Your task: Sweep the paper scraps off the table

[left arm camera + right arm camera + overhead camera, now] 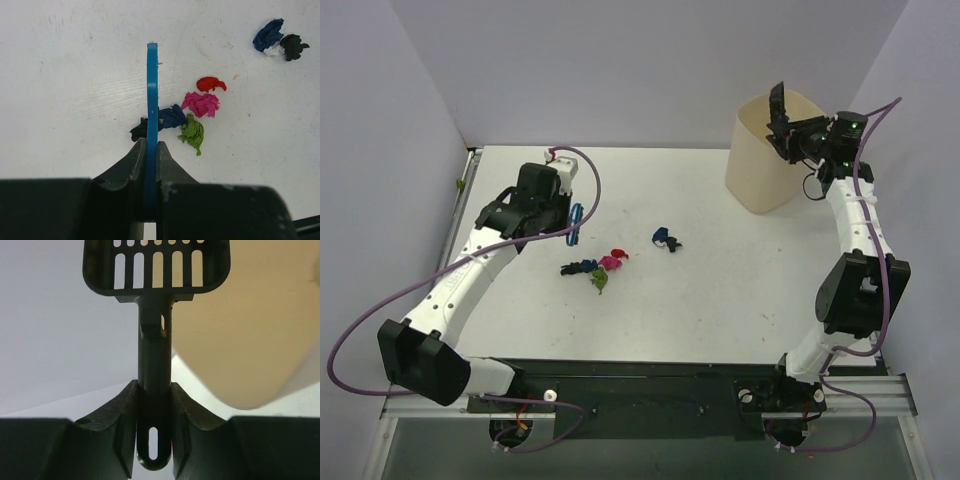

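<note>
My left gripper (151, 146) clamps the flat blue brush (152, 90) beside crumpled paper scraps (200, 104); my right gripper (154, 390) grasps the black slotted scoop (155, 270).

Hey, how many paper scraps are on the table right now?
8. Clustered at the blue brush: black scrap, dark blue scrap, green scrap, pink scrap, red scrap. Grouped farther off: another dark blue one, a white bit, another black one. The brush may hide more.

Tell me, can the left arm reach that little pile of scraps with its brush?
Probably yes. The left gripper holds the brush close beside the pile, nothing stands between them, and only bare table lies around.
</note>
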